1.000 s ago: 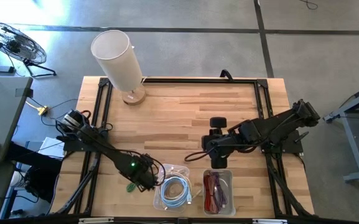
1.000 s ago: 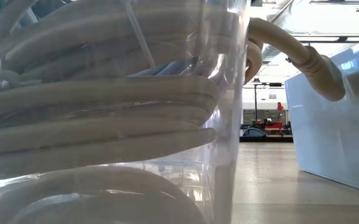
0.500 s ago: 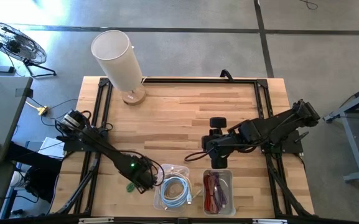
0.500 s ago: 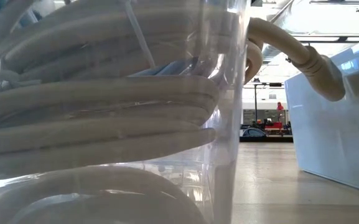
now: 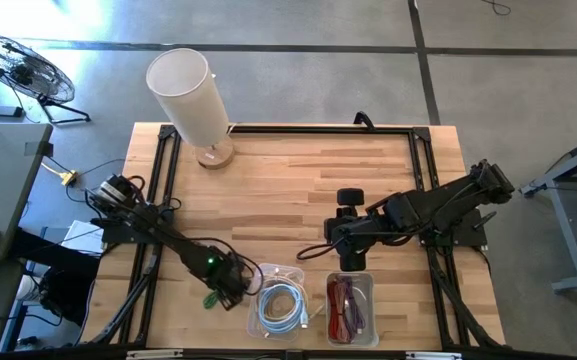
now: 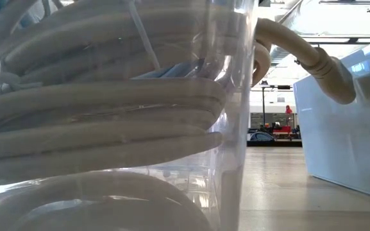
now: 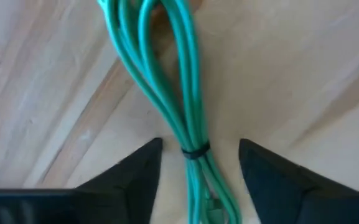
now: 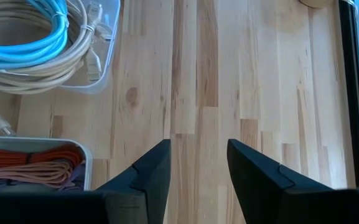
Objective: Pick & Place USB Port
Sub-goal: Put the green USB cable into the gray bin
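A green cable bundle (image 5: 210,299), bound by a black tie (image 7: 195,151), lies flat on the wood near the table's near-left part. My left gripper (image 5: 226,290) hangs over it, open. In the left wrist view the gripper (image 7: 199,144) has one finger on each side of the green bundle (image 7: 167,81) at the tie, apart from it. My right gripper (image 5: 346,264) is open above the table's middle, by the far edge of the bin of red cables; in its wrist view the gripper (image 8: 198,146) has only bare wood between its fingers.
A clear bin (image 5: 258,325) of white and blue cables sits right of the green bundle, and a bin (image 5: 370,300) of red and orange cables beside it. Both bins show in the right wrist view (image 8: 107,62) (image 8: 83,149). A white lamp (image 5: 190,95) stands far left. The clear bin wall (image 6: 233,128) fills the low view.
My left gripper has moved down low over the green bundle, still open. The bundle has not moved. My right arm has kept still.
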Tool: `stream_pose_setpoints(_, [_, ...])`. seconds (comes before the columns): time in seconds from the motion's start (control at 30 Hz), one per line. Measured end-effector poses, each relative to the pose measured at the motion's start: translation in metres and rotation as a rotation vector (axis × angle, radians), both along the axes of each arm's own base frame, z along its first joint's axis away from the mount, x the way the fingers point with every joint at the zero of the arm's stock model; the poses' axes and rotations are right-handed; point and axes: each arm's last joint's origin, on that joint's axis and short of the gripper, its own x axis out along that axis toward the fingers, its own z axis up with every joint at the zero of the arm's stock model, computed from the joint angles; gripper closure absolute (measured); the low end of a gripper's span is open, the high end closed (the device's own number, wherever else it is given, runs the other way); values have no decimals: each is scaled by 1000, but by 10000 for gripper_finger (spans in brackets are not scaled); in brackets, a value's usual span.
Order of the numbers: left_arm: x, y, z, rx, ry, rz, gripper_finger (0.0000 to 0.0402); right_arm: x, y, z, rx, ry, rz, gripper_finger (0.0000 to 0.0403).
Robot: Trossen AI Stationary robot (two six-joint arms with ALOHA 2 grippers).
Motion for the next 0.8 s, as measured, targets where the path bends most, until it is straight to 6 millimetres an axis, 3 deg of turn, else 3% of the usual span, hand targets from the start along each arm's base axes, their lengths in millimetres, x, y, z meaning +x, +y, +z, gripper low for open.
stream_pose_setpoints(0.07, [-3, 2, -3, 12, 20, -8, 232, 0, 0, 0, 0, 0, 0, 254])
stream_pose_setpoints(0.2, [-6, 4, -4, 49, 31, -69, 370, 0, 0, 0, 6, -1, -8, 254])
stream_pose_setpoints(0.33, [-6, 4, -2, 51, 41, -79, 380, 0, 0, 0, 8, 1, -13, 254])
stream_pose_setpoints(0.47, [-5, 4, 14, 70, 54, -131, 391, -2, 0, 0, 7, 3, -13, 254])
stream_pose_setpoints(0.67, [-3, 11, 82, 115, -83, -184, 395, -13, -4, 21, 66, -95, 15, 254])
stream_pose_setpoints(0.8, [-9, 20, 152, 260, -375, -130, 395, -28, -8, 49, 155, -245, 58, 254])
